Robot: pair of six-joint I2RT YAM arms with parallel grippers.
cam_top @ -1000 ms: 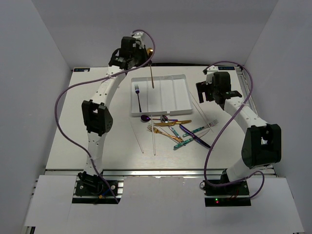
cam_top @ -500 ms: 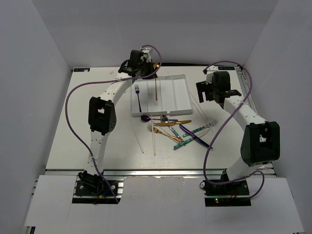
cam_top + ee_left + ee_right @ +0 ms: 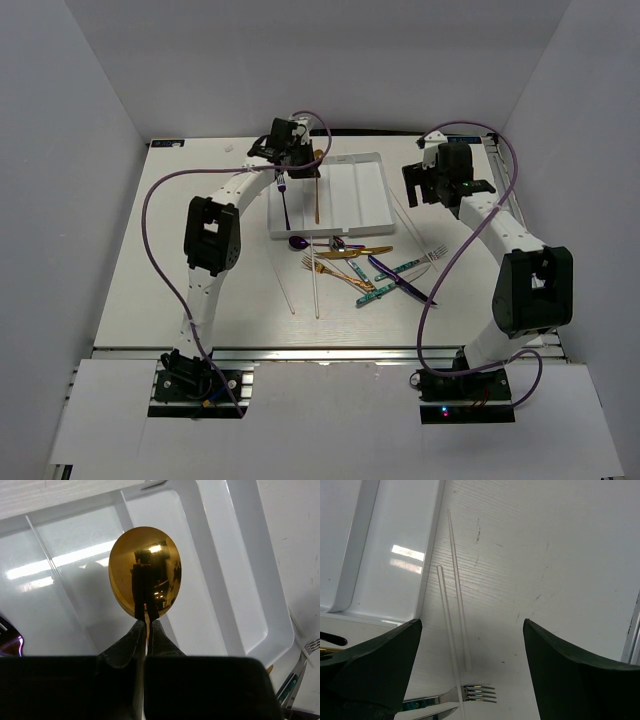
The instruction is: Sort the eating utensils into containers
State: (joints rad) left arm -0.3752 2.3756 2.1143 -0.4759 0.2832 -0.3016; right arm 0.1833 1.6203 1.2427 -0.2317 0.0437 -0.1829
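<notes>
Left claw (image 3: pixel 146 624) pinches gold spoon (image 3: pixel 145 560)

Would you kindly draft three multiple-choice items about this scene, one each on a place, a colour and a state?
1. In which compartment of the tray does the purple fork lie? A: rightmost; B: leftmost; C: third from the left.
2. What colour is the spoon held by the left fingers? A: gold; B: silver; C: purple.
3. How are the right fingers? A: shut on a chopstick; B: shut on a fork; C: open, empty.
Key: 1 B, the top view shows it in the left lane; 2 A, its bowl shines gold; 3 C, they stand wide apart above two chopsticks.
</notes>
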